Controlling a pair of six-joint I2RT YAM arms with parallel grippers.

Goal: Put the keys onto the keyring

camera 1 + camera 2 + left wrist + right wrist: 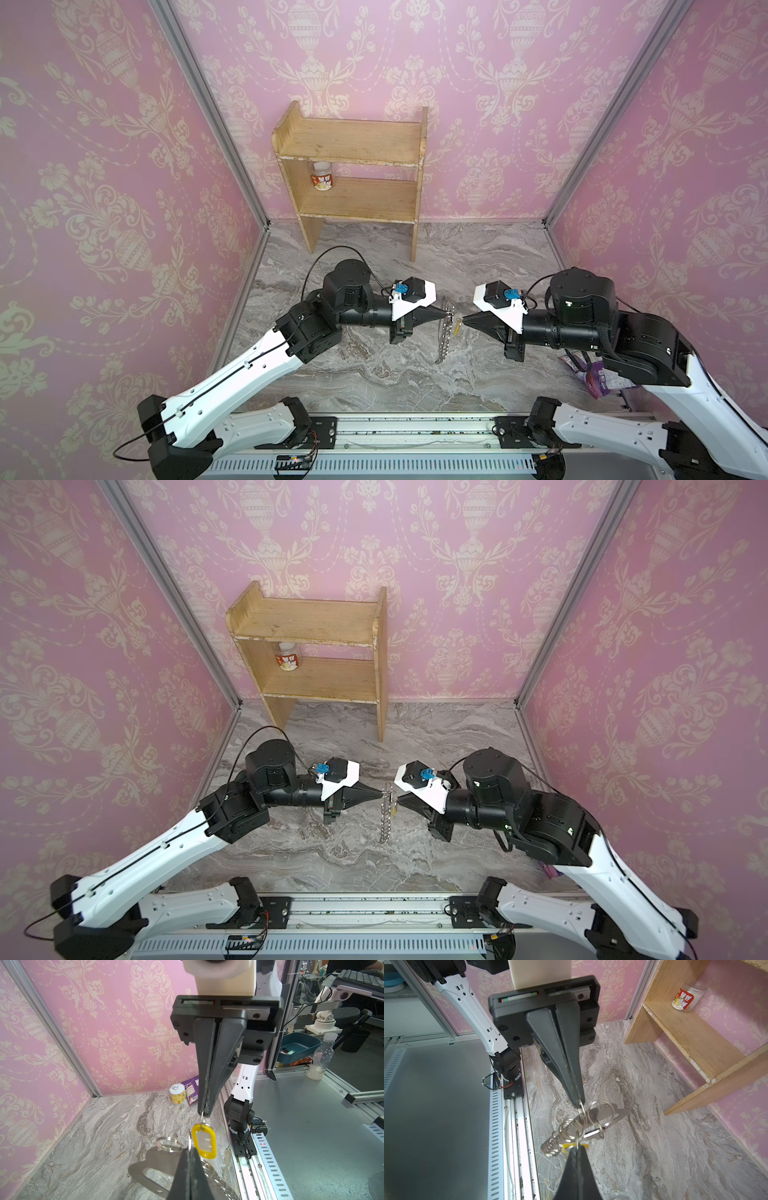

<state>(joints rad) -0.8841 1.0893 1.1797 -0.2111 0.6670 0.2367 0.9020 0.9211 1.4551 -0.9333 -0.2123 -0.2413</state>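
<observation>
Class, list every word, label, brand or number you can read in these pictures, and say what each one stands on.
"酸甜话梅": red label on the jar; the smaller print beneath is unreadable.
Pull-tab can and purple packet: print too small to read.
Yellow key tag: label window blank.

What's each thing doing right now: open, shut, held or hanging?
grey half-oval metal keyring plate: tilted, held by one split ring.
yellow plastic key tag: dangling from its small ring.
left gripper: shut on the plate's split ring.
right gripper: shut on the tag's small ring.
red-labelled jar: upright, lid on, on the wooden shelf.
</observation>
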